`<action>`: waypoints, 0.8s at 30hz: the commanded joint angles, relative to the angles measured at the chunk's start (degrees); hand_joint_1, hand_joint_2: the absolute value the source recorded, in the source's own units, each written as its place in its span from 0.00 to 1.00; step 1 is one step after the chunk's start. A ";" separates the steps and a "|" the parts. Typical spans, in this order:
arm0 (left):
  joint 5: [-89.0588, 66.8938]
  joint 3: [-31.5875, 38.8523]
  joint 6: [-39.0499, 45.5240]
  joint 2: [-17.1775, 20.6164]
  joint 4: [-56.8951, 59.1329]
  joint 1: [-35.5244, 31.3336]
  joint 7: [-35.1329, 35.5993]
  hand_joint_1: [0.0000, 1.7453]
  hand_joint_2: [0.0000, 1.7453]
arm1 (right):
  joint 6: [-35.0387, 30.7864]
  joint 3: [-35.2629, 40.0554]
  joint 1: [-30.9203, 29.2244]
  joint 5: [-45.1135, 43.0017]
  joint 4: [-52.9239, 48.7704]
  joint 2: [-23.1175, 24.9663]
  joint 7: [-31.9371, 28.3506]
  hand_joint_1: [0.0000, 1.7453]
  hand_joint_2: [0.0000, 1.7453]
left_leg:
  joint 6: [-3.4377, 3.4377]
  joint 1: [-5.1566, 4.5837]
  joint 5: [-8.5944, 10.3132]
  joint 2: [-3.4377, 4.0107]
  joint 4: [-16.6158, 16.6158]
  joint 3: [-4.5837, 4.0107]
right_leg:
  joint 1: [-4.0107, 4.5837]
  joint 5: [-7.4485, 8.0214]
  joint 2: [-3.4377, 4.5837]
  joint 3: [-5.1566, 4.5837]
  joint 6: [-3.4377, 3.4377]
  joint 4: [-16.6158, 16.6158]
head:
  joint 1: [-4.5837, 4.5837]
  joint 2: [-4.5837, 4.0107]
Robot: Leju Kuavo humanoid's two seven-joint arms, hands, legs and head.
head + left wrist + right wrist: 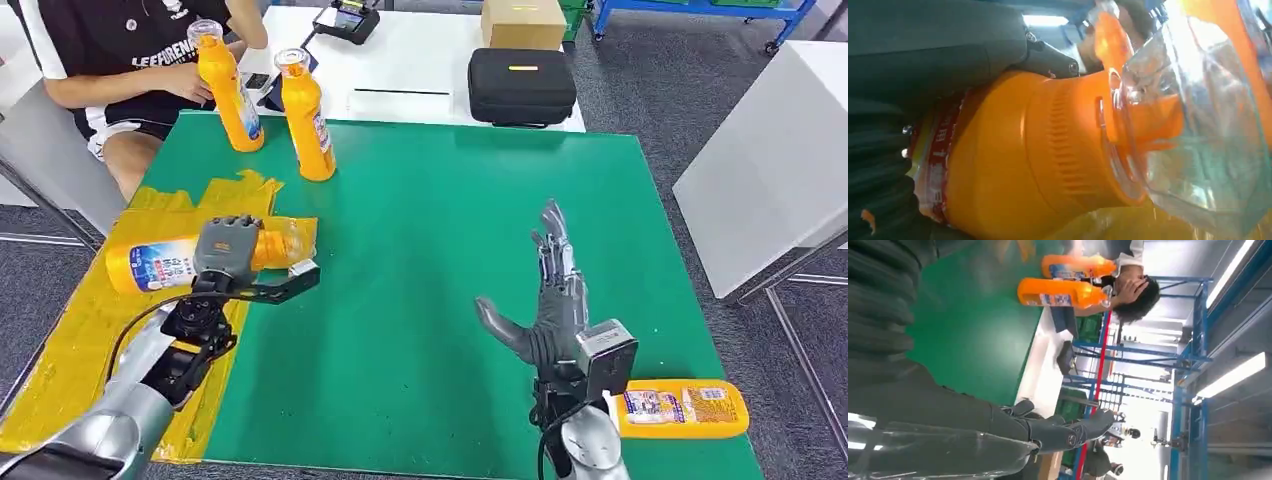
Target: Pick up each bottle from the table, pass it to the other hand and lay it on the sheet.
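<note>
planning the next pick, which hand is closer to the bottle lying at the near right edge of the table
Right. The right hand hovers open over the green mat just ahead of the lying bottle, which sits beside its wrist. The left hand is across the table, gripping another bottle over the yellow sheet.

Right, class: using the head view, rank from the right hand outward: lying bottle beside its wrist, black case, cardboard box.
From the right hand:
1. Lying bottle, beside its wrist, near edge.
2. Black case, white table beyond the mat.
3. Cardboard box, behind the case.
</note>
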 commanded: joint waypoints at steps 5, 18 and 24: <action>8.09 7.71 -4.93 -2.35 6.79 -3.40 -10.34 1.00 1.00 | -2.04 -2.43 -0.99 2.15 3.02 0.29 1.28 0.00 1.00 | -0.10 0.05 -0.11 0.01 0.00 0.23 | 0.06 -0.11 -0.09 0.23 -0.10 -0.03 | 0.00 0.00; 12.90 9.61 -7.82 -3.52 9.16 -4.01 -11.96 0.00 1.00 | -3.23 -1.85 -0.95 3.04 2.95 0.64 2.11 0.00 1.00 | -0.12 0.06 -0.11 0.07 0.01 0.21 | 0.08 -0.09 -0.02 0.21 -0.11 -0.02 | 0.02 0.00; 19.09 12.85 -7.19 -4.64 8.77 -3.78 -15.32 0.00 0.00 | -3.80 -2.15 -0.76 3.70 2.23 0.77 2.43 0.00 1.00 | -0.09 0.03 -0.09 0.05 0.00 0.16 | 0.04 -0.08 -0.03 0.15 -0.08 -0.02 | 0.02 0.00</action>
